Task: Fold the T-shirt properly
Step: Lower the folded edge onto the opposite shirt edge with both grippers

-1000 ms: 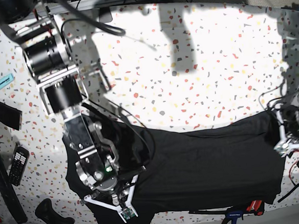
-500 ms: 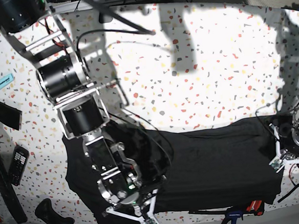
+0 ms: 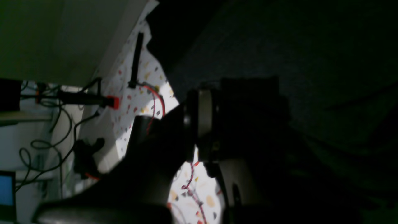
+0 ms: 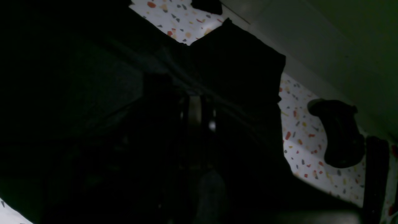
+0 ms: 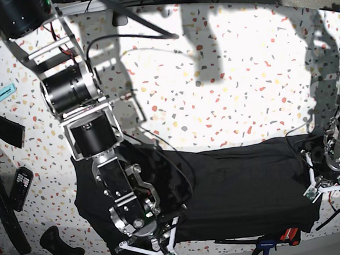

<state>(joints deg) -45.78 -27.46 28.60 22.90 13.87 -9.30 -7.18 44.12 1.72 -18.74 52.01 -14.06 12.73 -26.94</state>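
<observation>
The dark T-shirt lies plain side up along the front of the speckled table. At its left end my right gripper is raised near the front hem, with cloth bunched around it. The right wrist view is very dark, and there creases of the T-shirt run into the shut right gripper. My left gripper sits at the shirt's right edge. Dim in the left wrist view, the left gripper is shut against the T-shirt.
At the table's left edge lie a remote, a black handle-shaped object, a blue marker and a narrow black strip. A red and blue clamp grips the front edge. Loose cables trail around the left arm.
My right gripper has travelled toward the front edge, leaving the shirt's left part about where it was. My left gripper has shifted slightly inward and forward, and the shirt's right edge has drawn in.
</observation>
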